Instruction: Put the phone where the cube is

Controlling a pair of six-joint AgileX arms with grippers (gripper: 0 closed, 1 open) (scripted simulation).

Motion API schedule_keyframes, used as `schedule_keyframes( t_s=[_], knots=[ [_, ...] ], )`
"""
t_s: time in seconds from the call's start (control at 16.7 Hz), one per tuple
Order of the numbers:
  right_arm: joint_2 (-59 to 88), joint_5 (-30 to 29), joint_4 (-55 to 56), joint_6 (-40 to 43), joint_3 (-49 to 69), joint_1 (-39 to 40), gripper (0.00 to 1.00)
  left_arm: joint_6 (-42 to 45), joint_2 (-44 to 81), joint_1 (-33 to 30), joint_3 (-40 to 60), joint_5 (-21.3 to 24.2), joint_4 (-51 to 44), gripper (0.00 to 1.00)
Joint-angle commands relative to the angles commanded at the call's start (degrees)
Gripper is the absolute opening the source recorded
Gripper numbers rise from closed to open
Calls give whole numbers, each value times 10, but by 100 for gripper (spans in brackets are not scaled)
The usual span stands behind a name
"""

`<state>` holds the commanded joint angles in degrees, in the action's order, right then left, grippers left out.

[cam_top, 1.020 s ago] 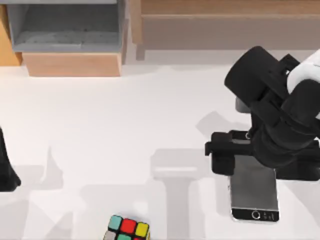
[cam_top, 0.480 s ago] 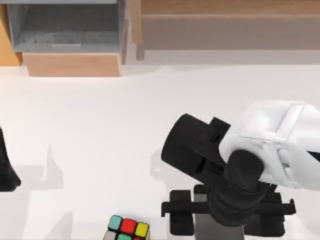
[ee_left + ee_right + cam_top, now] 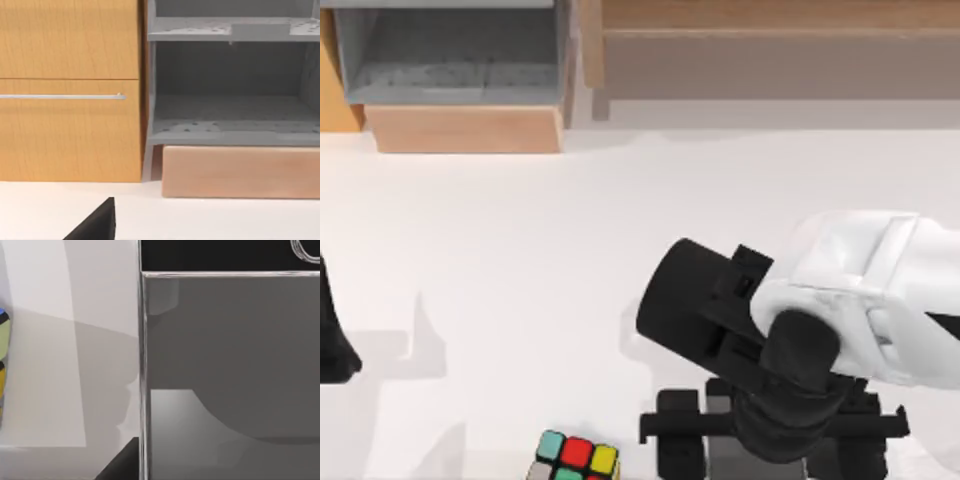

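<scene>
The cube (image 3: 574,458), black-edged with teal, red and yellow stickers, sits at the table's front edge left of centre; a sliver of it (image 3: 2,340) shows in the right wrist view. My right gripper (image 3: 770,452) hangs at the front, right of the cube, shut on the phone (image 3: 722,462). A grey strip of the phone shows between the black fingers. In the right wrist view the phone's dark glass (image 3: 225,365) is close up, one finger (image 3: 120,466) lies against its long edge, and its shadow falls on the table beside it. My left arm (image 3: 330,340) is parked at the left edge.
A grey open shelf unit (image 3: 450,50) with a wooden base stands at the back left, beside an orange cabinet (image 3: 70,90). A long wooden block (image 3: 770,40) runs along the back right. The white table (image 3: 520,260) lies between them.
My right arm has swung from the back right toward the front edge, bringing the phone left and forward, closer to the cube. Over the last half second it shifted only slightly. The left arm stayed still.
</scene>
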<state>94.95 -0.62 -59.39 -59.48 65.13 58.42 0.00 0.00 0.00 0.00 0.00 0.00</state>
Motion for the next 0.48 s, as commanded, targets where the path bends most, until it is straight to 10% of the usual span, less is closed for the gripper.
schedule_keyframes(
  t_s=[0.48],
  knots=[
    [-1,18,9,-11,5,-5,0,0,0,0,0,0,0,100]
  ],
)
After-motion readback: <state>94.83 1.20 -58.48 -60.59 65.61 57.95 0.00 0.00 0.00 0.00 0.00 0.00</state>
